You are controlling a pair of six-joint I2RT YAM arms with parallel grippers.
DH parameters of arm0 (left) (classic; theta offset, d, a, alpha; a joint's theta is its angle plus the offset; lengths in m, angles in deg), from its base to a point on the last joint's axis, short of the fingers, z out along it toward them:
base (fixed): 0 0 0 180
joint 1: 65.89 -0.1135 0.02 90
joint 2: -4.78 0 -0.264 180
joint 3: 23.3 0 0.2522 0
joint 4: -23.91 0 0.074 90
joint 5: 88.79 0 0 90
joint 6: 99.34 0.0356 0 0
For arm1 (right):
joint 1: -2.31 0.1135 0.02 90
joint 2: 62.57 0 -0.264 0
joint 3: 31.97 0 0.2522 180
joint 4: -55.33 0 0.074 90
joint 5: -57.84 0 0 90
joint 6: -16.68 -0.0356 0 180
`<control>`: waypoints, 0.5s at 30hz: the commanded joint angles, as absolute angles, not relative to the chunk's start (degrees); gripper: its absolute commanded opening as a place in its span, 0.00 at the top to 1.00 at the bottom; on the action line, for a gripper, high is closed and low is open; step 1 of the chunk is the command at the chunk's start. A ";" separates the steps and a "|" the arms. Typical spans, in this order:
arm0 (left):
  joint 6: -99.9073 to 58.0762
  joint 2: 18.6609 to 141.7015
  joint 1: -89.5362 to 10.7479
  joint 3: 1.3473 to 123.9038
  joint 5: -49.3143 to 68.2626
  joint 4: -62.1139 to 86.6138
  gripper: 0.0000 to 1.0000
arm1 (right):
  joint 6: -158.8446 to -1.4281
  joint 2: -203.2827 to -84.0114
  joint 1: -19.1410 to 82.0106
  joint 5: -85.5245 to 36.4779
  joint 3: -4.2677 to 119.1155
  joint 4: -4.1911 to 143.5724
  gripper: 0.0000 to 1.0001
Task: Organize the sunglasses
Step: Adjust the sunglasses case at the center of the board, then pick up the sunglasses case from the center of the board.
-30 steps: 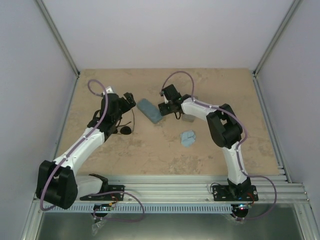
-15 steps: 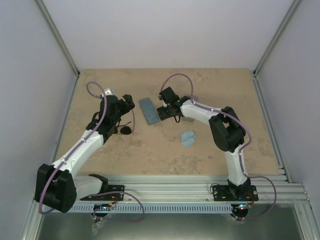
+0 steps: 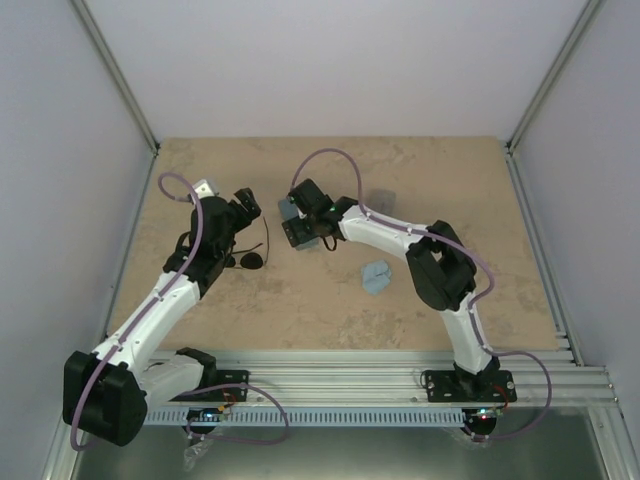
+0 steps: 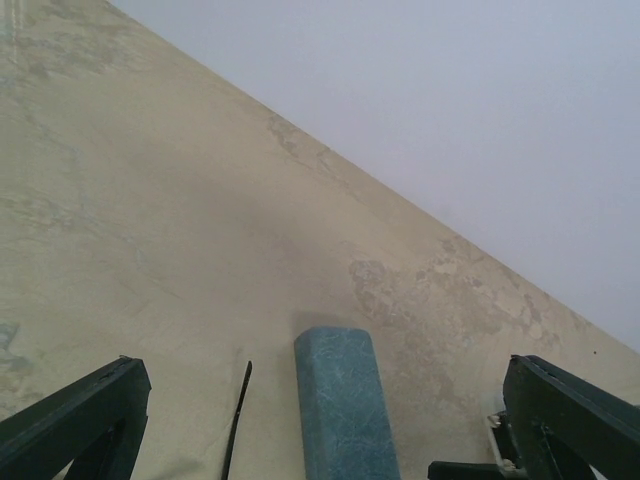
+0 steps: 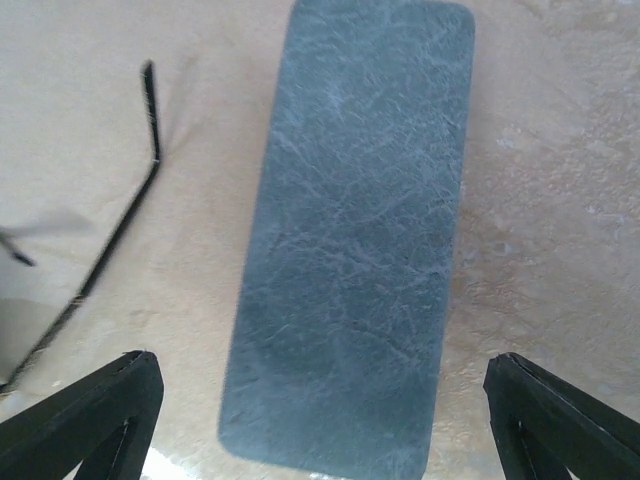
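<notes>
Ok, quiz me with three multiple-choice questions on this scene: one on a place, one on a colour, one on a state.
1. Where does the blue-grey case lie? A. on the table under the right gripper; B. at the near edge; C. against the back wall.
2. What colour is the crumpled cloth? A. red; B. light blue; C. yellow.
3. The right gripper is: A. shut on the case; B. open; C. shut on the cloth.
Answers: A, its wrist view looks down on it; B, seen from above; B, both fingers stand clear of the case.
</notes>
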State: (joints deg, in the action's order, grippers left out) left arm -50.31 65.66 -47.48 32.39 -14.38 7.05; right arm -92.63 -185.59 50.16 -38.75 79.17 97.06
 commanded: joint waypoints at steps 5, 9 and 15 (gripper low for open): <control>-51.25 65.11 -47.69 31.37 -16.42 7.17 0.01 | -91.77 -192.36 49.96 -40.20 84.50 102.90 0.09; -51.26 65.07 -47.70 31.28 -16.65 7.25 0.01 | -90.36 -192.80 50.01 -37.53 84.77 102.64 0.08; -51.34 65.16 -47.63 31.24 -16.35 7.32 0.01 | -89.45 -195.61 49.87 -38.07 88.48 106.33 0.11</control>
